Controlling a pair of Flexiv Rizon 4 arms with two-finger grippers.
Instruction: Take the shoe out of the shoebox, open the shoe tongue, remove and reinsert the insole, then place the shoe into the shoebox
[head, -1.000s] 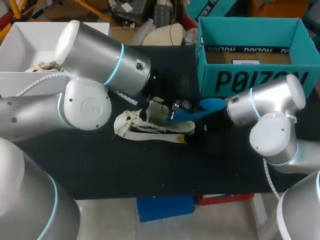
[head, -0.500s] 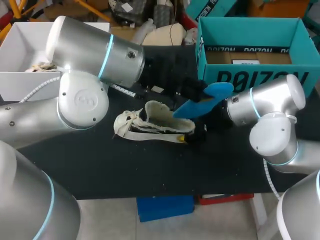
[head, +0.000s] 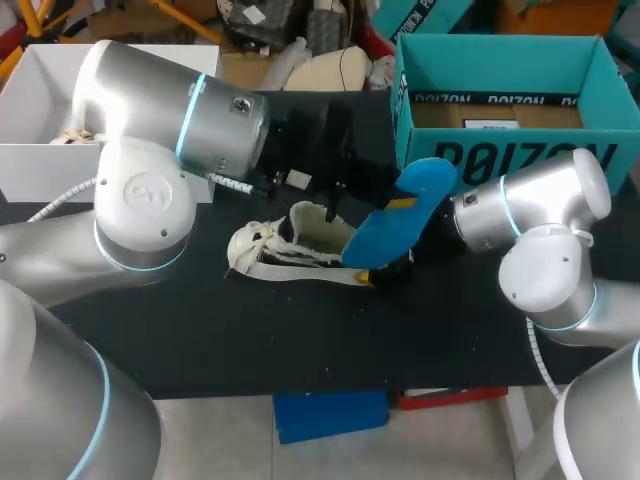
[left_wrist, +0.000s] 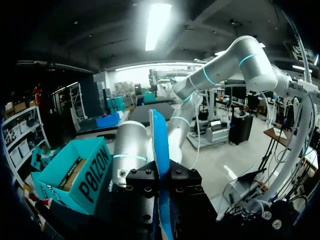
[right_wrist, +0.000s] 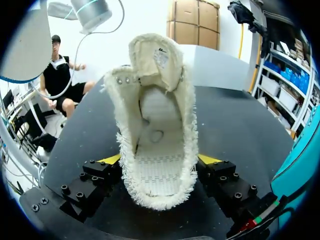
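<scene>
A cream fringed shoe (head: 300, 245) lies on the black table, toe toward my left arm. In the right wrist view the shoe (right_wrist: 155, 145) shows its tongue raised and a bare inner floor. My right gripper (right_wrist: 157, 167) holds its heel, a yellow-tipped finger (right_wrist: 210, 160) pressing each side. A blue insole (head: 395, 215) hangs tilted above the shoe's heel end, outside the shoe. My left gripper (head: 372, 188) is shut on it. Seen edge-on in the left wrist view, the insole (left_wrist: 160, 145) stands between the left gripper's (left_wrist: 162, 182) fingers. The teal shoebox (head: 500, 150) stands open at the back right.
A white box (head: 40, 100) with cream material inside sits at the back left, behind my left arm. The shoebox (left_wrist: 80, 172) lies close behind my right arm. The table's front strip (head: 300, 340) is bare black surface.
My left gripper has drawn the blue insole up out of the shoe and swung it into a steep tilt, the left arm pulling back. The right gripper and shoe have stayed put.
</scene>
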